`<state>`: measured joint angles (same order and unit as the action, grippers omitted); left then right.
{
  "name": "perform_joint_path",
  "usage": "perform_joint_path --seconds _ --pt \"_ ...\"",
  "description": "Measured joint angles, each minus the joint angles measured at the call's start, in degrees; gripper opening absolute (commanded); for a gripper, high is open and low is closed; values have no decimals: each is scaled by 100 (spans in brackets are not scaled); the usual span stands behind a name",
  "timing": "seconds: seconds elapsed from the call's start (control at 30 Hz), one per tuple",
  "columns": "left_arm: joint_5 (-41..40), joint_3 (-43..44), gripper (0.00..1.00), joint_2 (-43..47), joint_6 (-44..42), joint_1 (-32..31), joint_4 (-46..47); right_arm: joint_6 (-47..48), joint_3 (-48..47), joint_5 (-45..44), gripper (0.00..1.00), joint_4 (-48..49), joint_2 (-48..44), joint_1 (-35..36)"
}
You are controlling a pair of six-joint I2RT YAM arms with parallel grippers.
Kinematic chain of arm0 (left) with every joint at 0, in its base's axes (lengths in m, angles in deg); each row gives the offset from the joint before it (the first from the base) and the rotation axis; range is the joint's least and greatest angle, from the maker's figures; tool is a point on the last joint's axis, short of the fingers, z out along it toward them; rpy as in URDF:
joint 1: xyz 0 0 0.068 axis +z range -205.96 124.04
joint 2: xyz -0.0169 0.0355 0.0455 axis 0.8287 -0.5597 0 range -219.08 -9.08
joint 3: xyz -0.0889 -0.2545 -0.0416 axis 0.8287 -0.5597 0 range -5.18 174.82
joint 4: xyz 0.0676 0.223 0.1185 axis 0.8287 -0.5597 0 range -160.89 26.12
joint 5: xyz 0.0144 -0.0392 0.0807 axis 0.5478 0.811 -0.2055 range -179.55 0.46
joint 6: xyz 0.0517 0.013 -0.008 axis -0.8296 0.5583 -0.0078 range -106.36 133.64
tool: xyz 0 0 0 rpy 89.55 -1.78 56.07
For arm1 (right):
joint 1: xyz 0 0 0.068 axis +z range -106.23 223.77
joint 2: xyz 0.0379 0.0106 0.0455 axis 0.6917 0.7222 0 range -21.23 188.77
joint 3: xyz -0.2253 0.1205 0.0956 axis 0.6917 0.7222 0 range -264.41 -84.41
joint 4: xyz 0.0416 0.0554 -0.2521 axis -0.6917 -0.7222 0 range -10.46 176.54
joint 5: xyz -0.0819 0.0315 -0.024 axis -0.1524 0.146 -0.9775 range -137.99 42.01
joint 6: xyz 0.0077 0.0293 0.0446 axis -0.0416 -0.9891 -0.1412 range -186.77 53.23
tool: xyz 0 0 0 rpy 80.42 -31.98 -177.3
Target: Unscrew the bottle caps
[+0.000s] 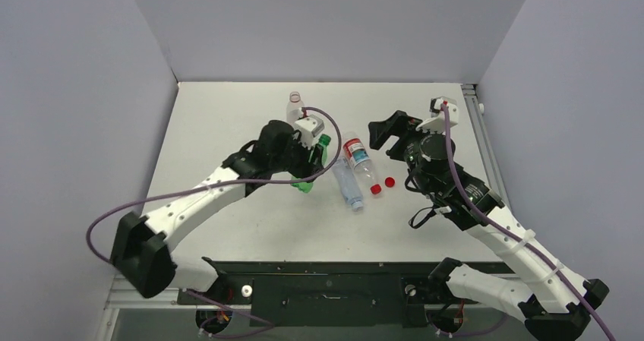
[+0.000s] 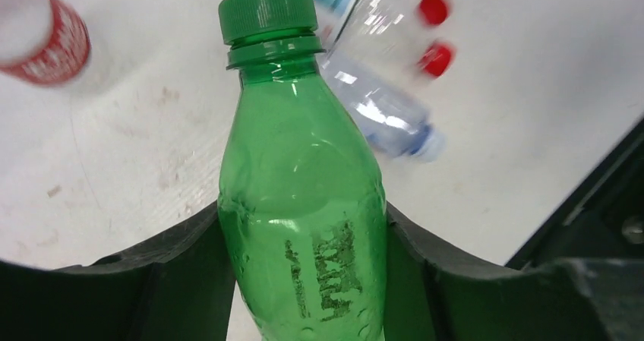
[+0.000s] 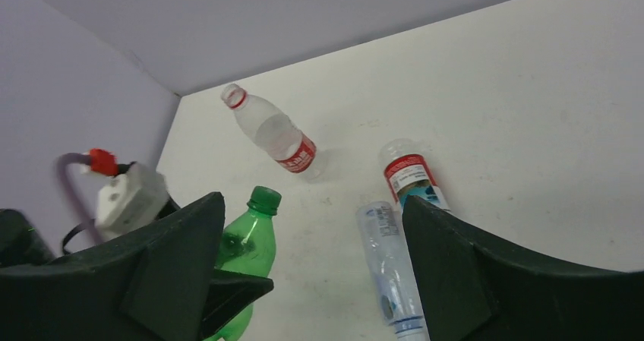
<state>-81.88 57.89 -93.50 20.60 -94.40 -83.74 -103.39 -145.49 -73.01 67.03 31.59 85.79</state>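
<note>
My left gripper (image 1: 316, 159) is shut on the green bottle (image 1: 307, 181) and holds it tilted, its green cap (image 1: 324, 139) on. In the left wrist view both jaws press the bottle's body (image 2: 304, 204) below the cap (image 2: 267, 14). My right gripper (image 1: 386, 134) is open and empty, to the right of the bottles. A clear red-label bottle (image 1: 295, 105) stands uncapped at the back. Another red-label bottle (image 1: 357, 157) and the pale-blue bottle (image 1: 347, 185) lie side by side. Two red caps (image 1: 375, 190) (image 1: 389, 181) lie near them; I cannot tell if the nearer one is on its bottle.
The right wrist view shows the green bottle (image 3: 247, 250), the standing bottle (image 3: 269, 132) and the two lying bottles (image 3: 410, 174) (image 3: 387, 257) between my open fingers (image 3: 175, 265). Grey walls close in the white table (image 1: 228, 113) on three sides. A black rail (image 1: 334, 280) runs along the near edge.
</note>
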Motion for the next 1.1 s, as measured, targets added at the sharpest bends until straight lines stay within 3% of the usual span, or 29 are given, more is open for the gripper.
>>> perform_joint_path --seconds 0.2,0.33,0.53,0.73,0.97,1.1 --pt "374 -350 22 2258 -262 -739 1019 -295 -658 1067 84 85 304 190" --pt "485 -404 18 2959 -636 -968 1357 -291 -1108 1567 84 256 380 850" --pt "675 -496 12 3224 -1325 -1032 1403 -164 -1781 1917 84 496 612 1585" --pt "955 -496 10 3386 -1698 -1040 1298 22 -2199 1897 73 496 931 2035" --pt "1045 -496 7 3742 -1974 -1054 1311 299 -2564 1110 65 35 1353 2391" --pt "1043 -496 6 3856 -2026 -1056 1327 378 -2625 787 53 -114 1475 2498"
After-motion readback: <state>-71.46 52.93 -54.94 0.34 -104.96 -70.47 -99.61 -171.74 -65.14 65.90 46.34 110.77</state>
